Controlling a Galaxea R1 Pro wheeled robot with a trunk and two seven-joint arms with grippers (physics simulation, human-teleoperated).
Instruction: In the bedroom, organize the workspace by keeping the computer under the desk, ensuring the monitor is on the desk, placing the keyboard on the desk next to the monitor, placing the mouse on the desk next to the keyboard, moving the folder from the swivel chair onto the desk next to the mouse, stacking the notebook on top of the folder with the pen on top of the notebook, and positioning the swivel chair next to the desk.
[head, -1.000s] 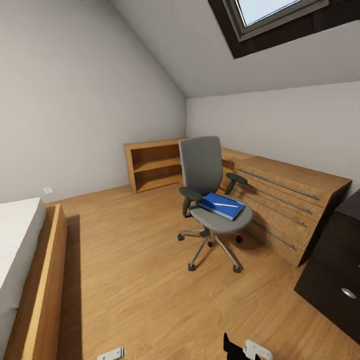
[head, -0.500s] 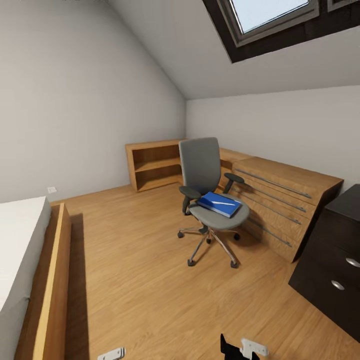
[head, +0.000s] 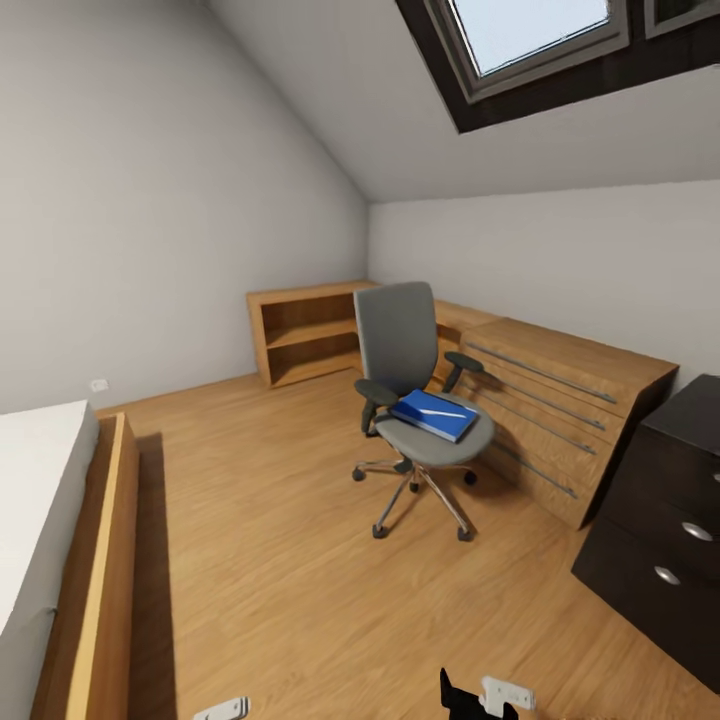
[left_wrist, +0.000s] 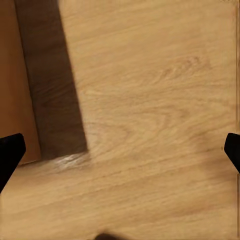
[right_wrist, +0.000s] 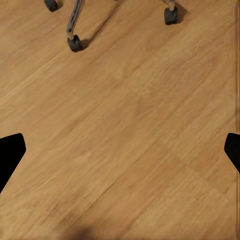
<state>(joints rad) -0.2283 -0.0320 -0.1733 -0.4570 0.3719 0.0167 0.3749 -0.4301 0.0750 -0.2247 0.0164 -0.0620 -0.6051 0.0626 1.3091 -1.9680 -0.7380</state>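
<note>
Standing on the wood floor (head: 270, 520) of the bedroom, facing the swivel chair (head: 402, 360). Probably the step of fetching the folder (head: 435, 415) off the seat.

Left pincer (left_wrist: 120, 150): spread wide, two dark tips far apart, holding nothing. Pointing down at bare floor, with the wooden side of the bed (left_wrist: 12, 75) and its dark shadow close by.

Right pincer (right_wrist: 120, 150): spread wide too, holding nothing. Pointing down at floor, with three of the chair's little wheels (right_wrist: 75, 44) a bit ahead of it.

Swivel chair: ahead of both pincers, nearer the right one, not touching either. Blue folder lying flat on the seat, well above where the pincers hang. Thin white pen (head: 442, 411) resting on top of the blue cover. Hard to tell if the blue thing is just a folder or a notebook lying on it as well.

Past the chair, a light-wood drawer chest (head: 560, 390). Off to the right pincer's side, a dark drawer unit (head: 660, 500).

Next, most likely: getting closer to the chair, lifting a pincer up to seat height, and going in slow so the pen does not roll off. After that, looking for the desk.
</note>
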